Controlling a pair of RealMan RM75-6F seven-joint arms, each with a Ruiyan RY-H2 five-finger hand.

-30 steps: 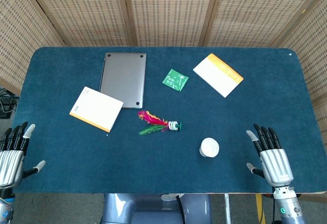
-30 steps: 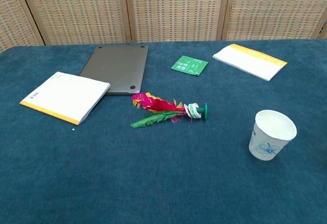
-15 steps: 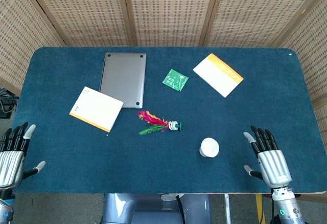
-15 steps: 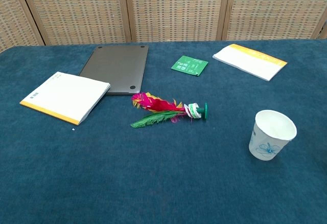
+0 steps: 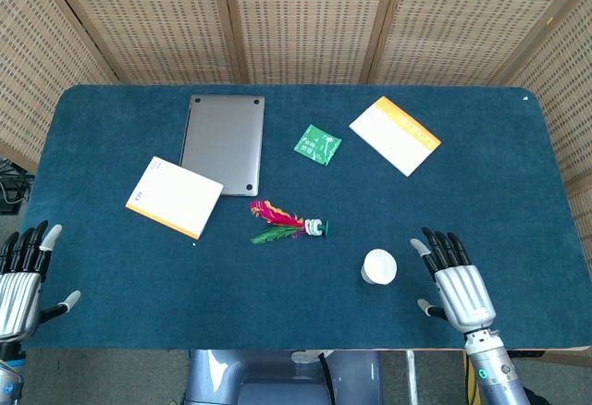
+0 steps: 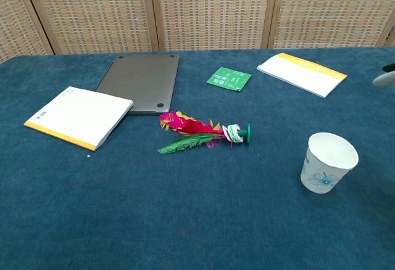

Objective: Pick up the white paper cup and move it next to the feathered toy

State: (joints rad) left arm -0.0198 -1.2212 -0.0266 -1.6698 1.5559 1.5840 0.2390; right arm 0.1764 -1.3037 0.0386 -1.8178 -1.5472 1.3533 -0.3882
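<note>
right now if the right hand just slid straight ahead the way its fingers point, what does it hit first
Probably nothing nearby. The right hand points up the table, and the white paper cup sits off to its left, outside that line. Bare table cloth lies ahead; the orange-edged notepad looks in line with the path farther on, though depth is unclear.

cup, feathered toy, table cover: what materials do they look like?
White paper cup: likely thin paper, matte white wall with a blue floral print and a rolled rim. Feathered toy: dyed pink, yellow and green feathers, probably real or synthetic, on a glossy green base that looks like plastic. Table cover: dark blue, matte and fuzzy, seemingly felt or short-pile cloth.
</note>
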